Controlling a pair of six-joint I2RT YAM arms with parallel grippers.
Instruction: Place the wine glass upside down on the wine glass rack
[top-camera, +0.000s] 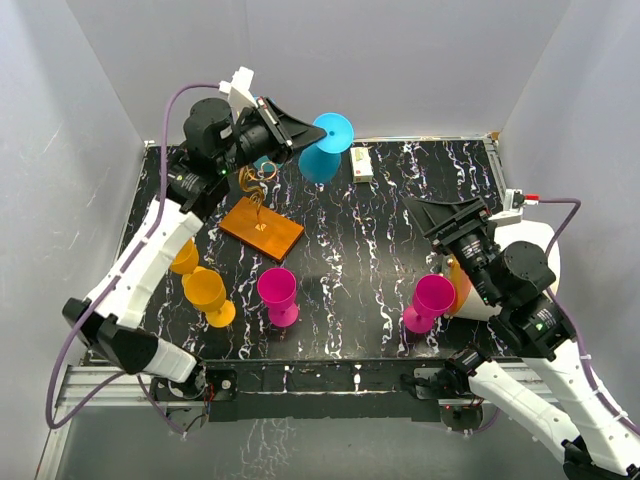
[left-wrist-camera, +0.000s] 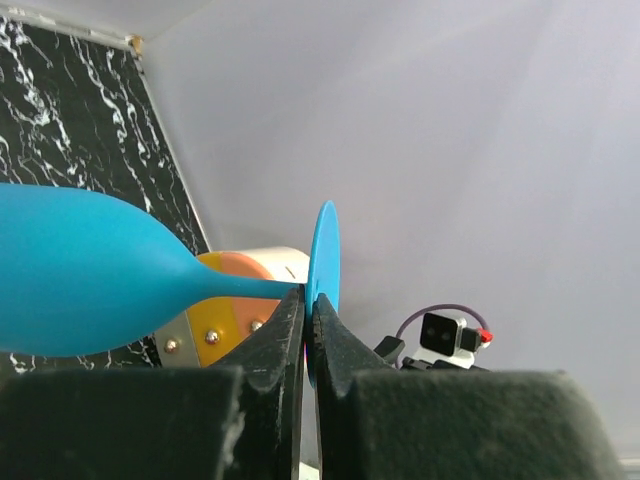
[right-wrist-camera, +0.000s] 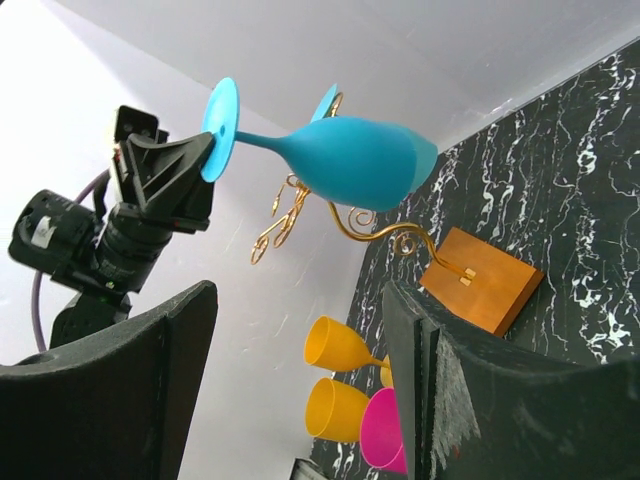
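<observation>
Left gripper (top-camera: 308, 137) clamped on stem of turquoise plastic wine glass (top-camera: 320, 160), right by foot. Glass aloft, tilted, near gold wire rack on orange-brown base (top-camera: 262, 228). Right gripper (top-camera: 447, 216) spread wide, empty.

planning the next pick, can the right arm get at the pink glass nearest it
Probably yes: the right gripper is open and empty, and the pink glass stands upright close beside that arm, nothing between.

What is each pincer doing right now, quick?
Left pincer: shut on the blue wine glass, near its foot.
Right pincer: open, holding nothing.
</observation>
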